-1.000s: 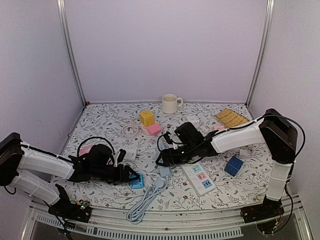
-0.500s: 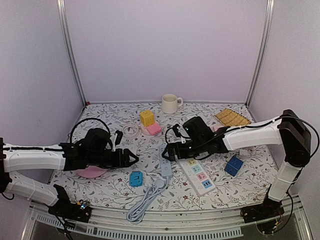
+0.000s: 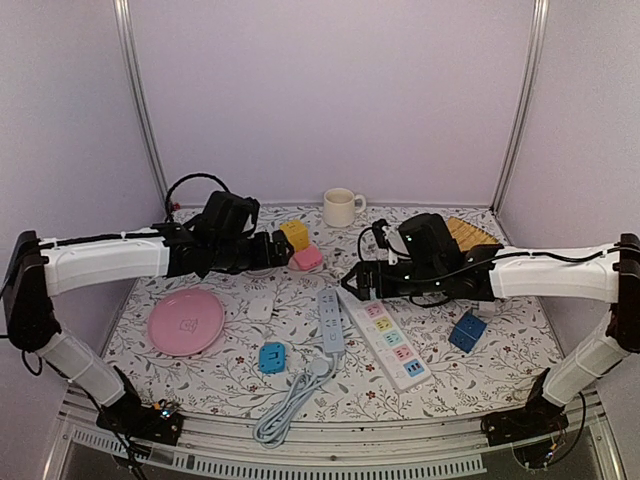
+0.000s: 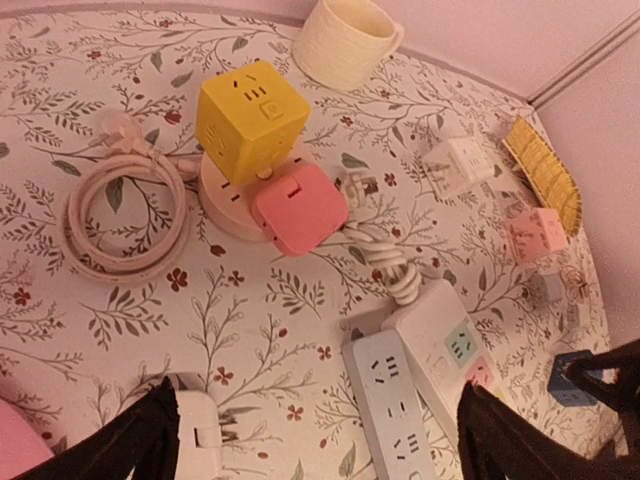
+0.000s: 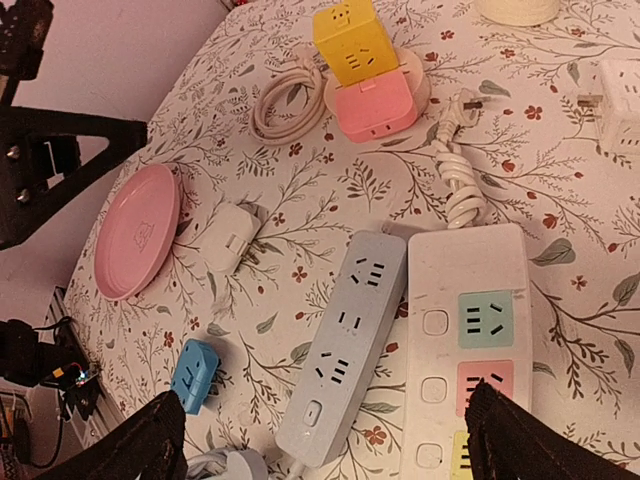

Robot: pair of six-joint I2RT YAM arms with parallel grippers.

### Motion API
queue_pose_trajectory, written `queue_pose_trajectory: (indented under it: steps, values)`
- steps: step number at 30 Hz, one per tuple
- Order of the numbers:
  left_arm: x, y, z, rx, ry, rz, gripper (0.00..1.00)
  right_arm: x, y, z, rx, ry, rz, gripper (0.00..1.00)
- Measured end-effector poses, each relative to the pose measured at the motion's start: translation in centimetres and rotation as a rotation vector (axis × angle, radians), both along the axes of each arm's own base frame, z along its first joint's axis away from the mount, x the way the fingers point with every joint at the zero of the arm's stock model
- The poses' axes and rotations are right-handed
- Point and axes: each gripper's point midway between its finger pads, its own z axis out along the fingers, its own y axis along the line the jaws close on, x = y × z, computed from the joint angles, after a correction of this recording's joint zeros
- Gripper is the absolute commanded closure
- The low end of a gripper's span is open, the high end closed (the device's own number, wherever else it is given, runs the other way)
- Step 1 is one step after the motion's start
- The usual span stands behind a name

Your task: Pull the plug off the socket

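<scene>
Evidently the pulling step was not finished yet, by our reading, though the small blue plastic plug [image 3: 272, 357] lay loose on the floral-patterned counter [image 3: 230, 380], near the long grey-blue power strip [image 3: 330, 333] but apart from it. All of that strip's sockets showed bare in the right wrist view. Neither arm held anything. The left fingers [image 4: 140, 450] were spread wide above the back of the counter, over the yellow socket cube [image 4: 250, 105] and the pink socket cube [image 4: 300, 208]. The right fingers [image 5: 530, 440] were spread just as wide above the grey-blue strip and the wide white power strip with coloured sockets [image 3: 392, 345] beside it. We judged that the next move called for lowering the left gripper to the yellow socket cube and closing on it, away from the grey cable that ran off the counter's near edge. A small white plug adapter [image 3: 262, 308] also lay loose beside the round pink plate [image 3: 186, 322], so we could not be fully certain which plug the task meant. The blue plug's prongs were turned out of sight, and it did not appear in the left wrist view at all. That view also cut off the near end of the grey-blue strip. We could not tell whether the pink cube was plugged into the round base under it or merely rested there.
</scene>
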Motion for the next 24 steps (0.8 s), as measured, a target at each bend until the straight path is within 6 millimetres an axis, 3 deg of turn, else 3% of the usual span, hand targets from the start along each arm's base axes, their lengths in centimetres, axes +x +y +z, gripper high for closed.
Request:
queue_pose_trajectory:
  steps: [10, 19, 24]
  values:
    - [9.6, -0.5, -1.4, 0.152, -0.006, 0.162, 0.03, 0.0, -2.0, 2.7, 0.042, -0.053, -0.040, 0.01]
    - [16.8, -2.5, -6.6, 0.292, 0.033, 0.332, 0.03, -0.4, -2.7, 3.3, 0.051, -0.061, -0.043, 0.01]
    - [19.7, -3.1, -8.1, 0.346, 0.023, 0.412, 0.03, -0.5, -3.0, 3.9, 0.061, -0.070, -0.046, 0.01]
